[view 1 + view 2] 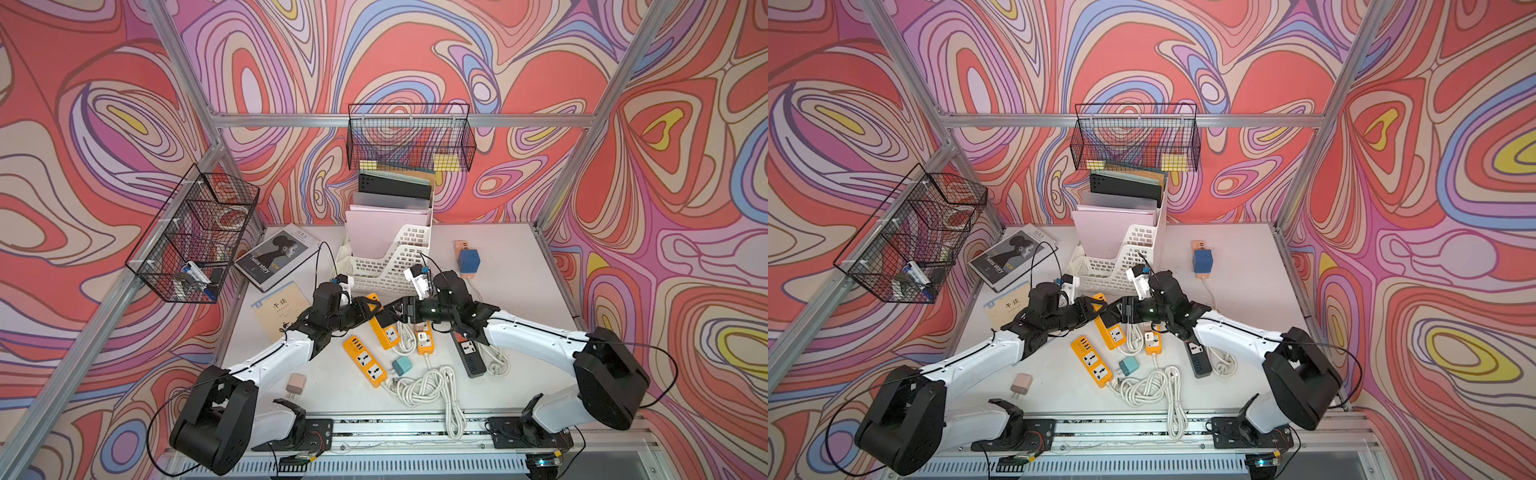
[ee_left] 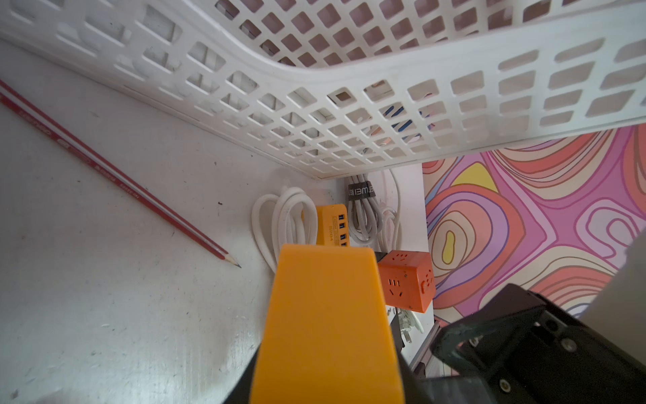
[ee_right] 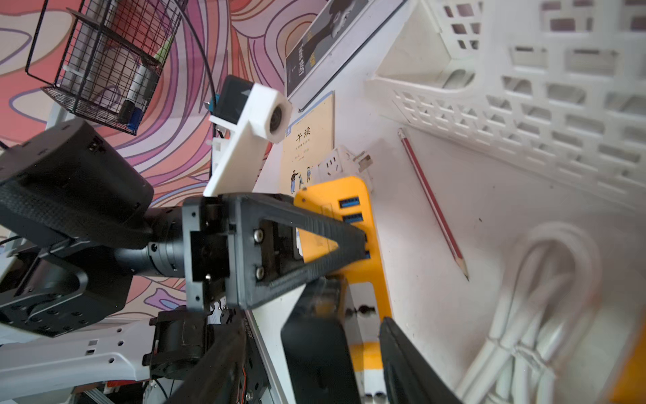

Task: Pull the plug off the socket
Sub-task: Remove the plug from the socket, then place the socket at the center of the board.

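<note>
Left gripper [image 1: 371, 308] pinched tight on one end of long orange plastic power strip [image 1: 390, 334]. Small black plug [image 1: 384, 318] sat on strip, just past left gripper's tips, between both grippers. Right gripper [image 3: 363, 332] pointed in from other side, fingers spread apart. Plug was right by its tips; could not tell if they touched. Strip's white face showed in gap. Thin red pencil [image 3: 433, 206] lay on white table [image 1: 498, 257] beyond right gripper, near white plastic basket with holes [image 1: 386, 266].

Swirl-patterned walls [image 1: 415, 50], aluminium frame [image 1: 291, 120], white table [image 1: 507, 270]
</note>
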You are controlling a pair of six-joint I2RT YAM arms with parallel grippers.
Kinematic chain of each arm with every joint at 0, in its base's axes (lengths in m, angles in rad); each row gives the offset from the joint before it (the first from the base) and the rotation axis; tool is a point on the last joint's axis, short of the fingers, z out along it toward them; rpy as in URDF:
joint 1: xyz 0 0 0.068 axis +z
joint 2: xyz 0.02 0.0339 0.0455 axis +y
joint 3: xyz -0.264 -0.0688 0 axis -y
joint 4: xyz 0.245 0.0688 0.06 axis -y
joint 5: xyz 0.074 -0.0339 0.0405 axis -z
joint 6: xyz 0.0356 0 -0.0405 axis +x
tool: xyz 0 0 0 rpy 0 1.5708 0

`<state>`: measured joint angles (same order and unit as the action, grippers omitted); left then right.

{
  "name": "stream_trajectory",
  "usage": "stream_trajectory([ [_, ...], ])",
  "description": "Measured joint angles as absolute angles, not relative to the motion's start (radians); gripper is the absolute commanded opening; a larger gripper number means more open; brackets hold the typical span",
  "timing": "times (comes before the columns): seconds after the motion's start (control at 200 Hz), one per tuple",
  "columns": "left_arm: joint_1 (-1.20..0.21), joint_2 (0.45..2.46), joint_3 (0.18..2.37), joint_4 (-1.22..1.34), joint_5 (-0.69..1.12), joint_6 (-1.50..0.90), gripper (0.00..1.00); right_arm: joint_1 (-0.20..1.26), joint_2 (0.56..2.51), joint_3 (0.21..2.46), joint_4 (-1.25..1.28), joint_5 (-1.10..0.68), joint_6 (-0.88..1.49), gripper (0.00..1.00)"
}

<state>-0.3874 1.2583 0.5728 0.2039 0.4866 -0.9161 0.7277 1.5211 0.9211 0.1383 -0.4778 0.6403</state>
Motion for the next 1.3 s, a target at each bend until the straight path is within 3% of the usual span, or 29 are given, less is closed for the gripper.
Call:
stream_trajectory([
  [0.27, -0.387, 1.258, 0.582, 0.191, 0.490, -0.925, 0.00, 0.746, 1.612, 1.018, 0.010, -0.496, 0.541, 0.39],
  [0.491, -0.388, 1.261, 0.594, 0.138, 0.481, -0.940, 0.00, 0.769, 1.620, 1.055, -0.084, -0.462, 0.457, 0.05],
  [0.901, -0.410, 1.331, 0.683, 0.033, 0.453, -0.926, 0.00, 0.818, 1.572, 1.030, -0.108, -0.287, 0.464, 0.00],
  [1.132, -0.383, 1.413, 0.683, 0.071, 0.430, -0.924, 0.00, 0.670, 1.404, 0.865, -0.040, -0.369, 0.555, 0.02],
  [1.302, -0.364, 1.456, 0.682, 0.105, 0.398, -0.932, 0.00, 0.664, 1.347, 0.864, -0.010, -0.417, 0.551, 0.03],
])
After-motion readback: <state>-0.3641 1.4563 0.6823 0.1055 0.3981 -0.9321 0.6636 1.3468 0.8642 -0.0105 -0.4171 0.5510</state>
